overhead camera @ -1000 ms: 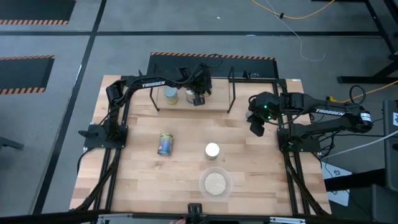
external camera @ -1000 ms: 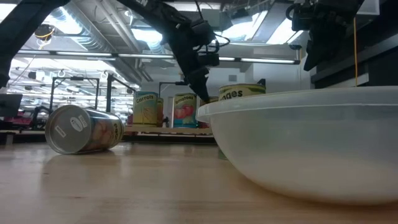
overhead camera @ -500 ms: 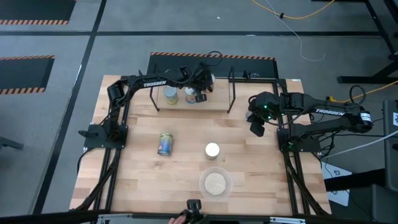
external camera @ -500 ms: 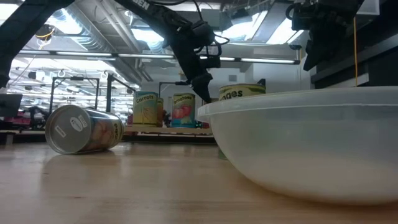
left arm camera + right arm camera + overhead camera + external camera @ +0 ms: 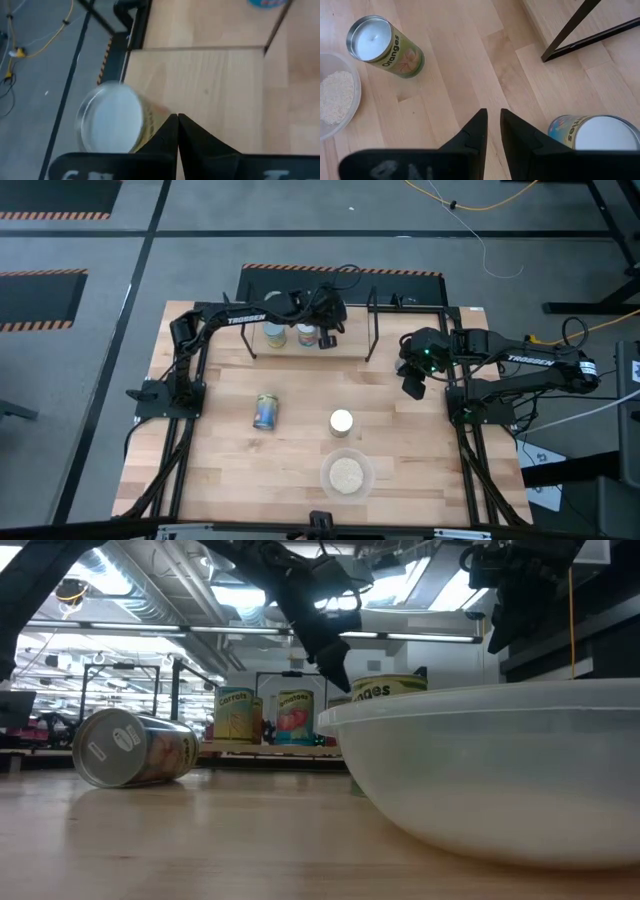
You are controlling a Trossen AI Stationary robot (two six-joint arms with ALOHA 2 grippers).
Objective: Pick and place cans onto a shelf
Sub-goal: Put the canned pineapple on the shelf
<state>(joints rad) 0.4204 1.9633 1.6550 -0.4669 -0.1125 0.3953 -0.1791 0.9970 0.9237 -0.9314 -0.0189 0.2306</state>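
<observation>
Pale wood everywhere: the table (image 5: 400, 470) and the shelf (image 5: 350, 345) board at its far edge. I see two cans upright on the shelf, axes vertical, silver tops up: can A (image 5: 274, 332) and can B (image 5: 307, 335), side by side. From the low view can A's label is yellow-green with writing I cannot read, and can B's shows red fruit under a green band.

My left gripper (image 5: 328, 338) hangs above the shelf just beside can B, on the side away from can A; its fingers (image 5: 175, 132) are pressed together with nothing between them. In the left wrist view a can with a yellow label stands just beside the fingertips, not touching as far as I can tell.

A third can, the blue one (image 5: 265, 411), lies on its side mid-table, well apart from both grippers, its long axis running roughly from the shelf toward the near edge. A fourth, the Oranges can (image 5: 387, 45), stands upright near the bowl (image 5: 346, 475) of pale grains; "Oranges" reads clearly on its green label.

My right gripper (image 5: 413, 385) hovers over the table's right side, near the shelf's right upright, fingers (image 5: 475, 132) held a narrow gap apart and empty. The right wrist view shows one more upright can (image 5: 592, 132) close under that arm, blue-labelled, lettering cut off.
</observation>
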